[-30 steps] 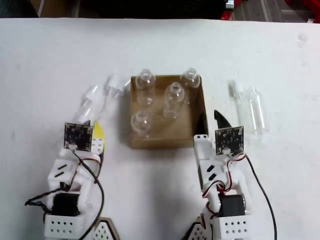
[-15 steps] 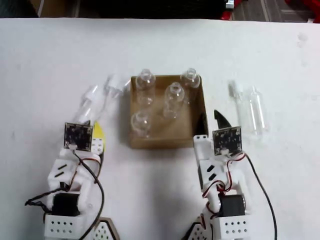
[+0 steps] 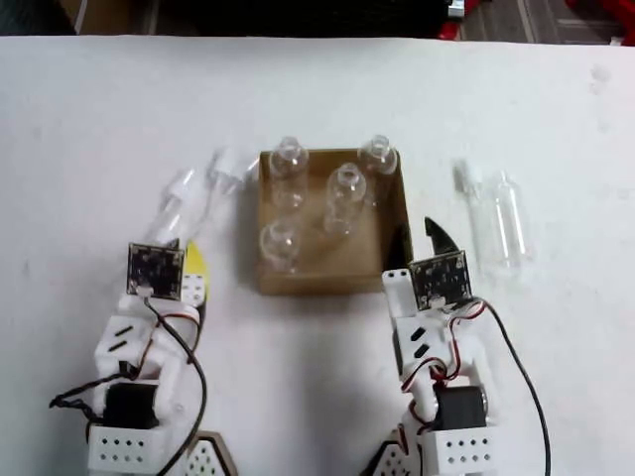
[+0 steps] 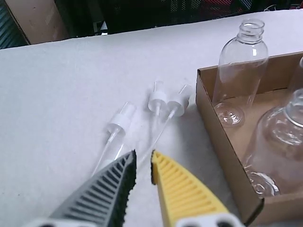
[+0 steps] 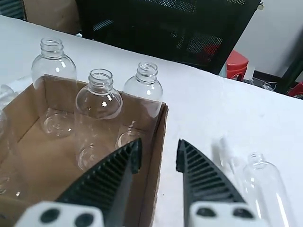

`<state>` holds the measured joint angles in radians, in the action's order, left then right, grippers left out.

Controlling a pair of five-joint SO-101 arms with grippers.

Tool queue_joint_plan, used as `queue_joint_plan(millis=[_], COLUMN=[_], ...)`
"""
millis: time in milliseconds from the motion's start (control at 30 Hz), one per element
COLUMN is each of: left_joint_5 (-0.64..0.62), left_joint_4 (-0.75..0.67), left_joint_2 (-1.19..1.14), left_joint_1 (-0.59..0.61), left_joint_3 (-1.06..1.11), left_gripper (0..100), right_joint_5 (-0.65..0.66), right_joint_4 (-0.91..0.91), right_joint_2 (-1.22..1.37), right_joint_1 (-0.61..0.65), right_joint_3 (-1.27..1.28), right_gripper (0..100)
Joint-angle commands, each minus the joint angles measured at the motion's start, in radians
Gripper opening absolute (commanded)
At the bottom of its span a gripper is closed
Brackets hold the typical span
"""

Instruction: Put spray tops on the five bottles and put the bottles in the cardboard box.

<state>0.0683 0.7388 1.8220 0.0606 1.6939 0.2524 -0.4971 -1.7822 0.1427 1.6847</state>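
Cardboard box (image 3: 327, 281) sits mid-table (image 3: 317, 89) with four uncapped bottles (image 3: 344, 188) standing upright inside. Left fingers (image 4: 129, 170), one grey and one yellow, are parted by a narrow gap and hold nothing; four spray tops (image 4: 158, 100) lie loose on the table just ahead of their tips, beside the box's left wall, with the thin tubes running back towards the gap. Right fingers (image 5: 132, 158), both black, stand a little further apart and are also empty, hanging over the box's right wall. Off to their outer side, apart from the box, a fifth bottle (image 5: 265, 189) lies flat with one more top (image 5: 226, 151) near it.
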Motion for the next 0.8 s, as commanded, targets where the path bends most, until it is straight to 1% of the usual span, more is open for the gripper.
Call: queue_joint_plan(millis=[0,767], left_joint_5=[0.008,0.008], left_joint_4=[-0.018,-0.018], left_joint_2=[0.007,0.007], left_joint_1=[-0.008,-0.008], left_joint_3=[-0.002,-0.002], left_gripper=[6,6], right_joint_5=[0.008,0.012], right_joint_4=[-0.004,0.013], right_joint_2=[-0.004,-0.004], right_joint_1=[0.015,0.005], right_joint_3=[0.008,0.006], right_gripper=[10.5,10.2])
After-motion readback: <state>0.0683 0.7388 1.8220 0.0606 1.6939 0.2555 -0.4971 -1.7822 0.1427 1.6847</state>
